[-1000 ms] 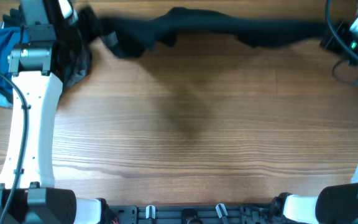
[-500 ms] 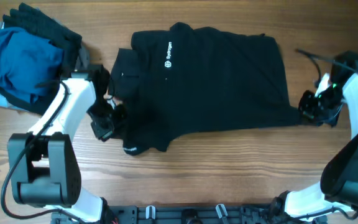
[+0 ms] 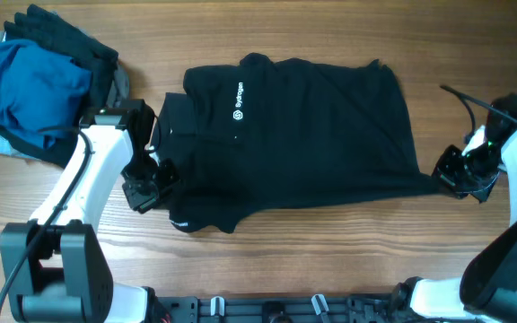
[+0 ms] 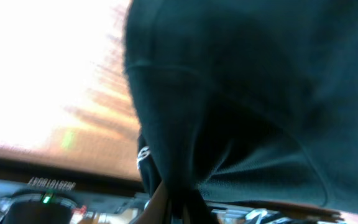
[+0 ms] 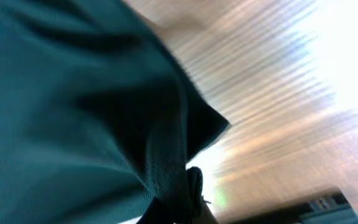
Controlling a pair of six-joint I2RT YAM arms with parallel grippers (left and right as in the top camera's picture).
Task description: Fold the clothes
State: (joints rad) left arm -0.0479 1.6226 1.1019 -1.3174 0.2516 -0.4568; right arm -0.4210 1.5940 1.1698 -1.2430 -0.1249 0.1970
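The black shirt [image 3: 303, 135] lies spread out in the upper middle of the overhead frame, front side up and mostly flat. Its collar [image 3: 257, 61] is toward the left edge and a small white logo [image 3: 240, 100] is printed on the chest just below it. The cloth is plain, matt and soft, with only low wrinkles. Its right lower corner is drawn into a thin point, while the left lower part is bunched and folded a little over itself (there is a tiny white mark near that edge). The left gripper [image 3: 151, 179] stands at the left border of the shirt, left of centre in the overhead frame. In the left wrist view the fabric gathers down into its fingers at the bottom edge, so it seems to be closed on the shirt, although this view is blurred. The right gripper [image 3: 451, 177] is at the right side of the frame and touches the pointed corner. The right wrist view shows a fine knitted weave and a fold of the same cloth pinched between its jaws. The table [image 3: 330, 260] is light brown wood with long straight grain. In the upper left corner of the overhead frame a bright blue garment [image 3: 25, 90] lies folded, with a dark ribbed cloth [image 3: 70, 40] just behind it, both apart from the shirt.
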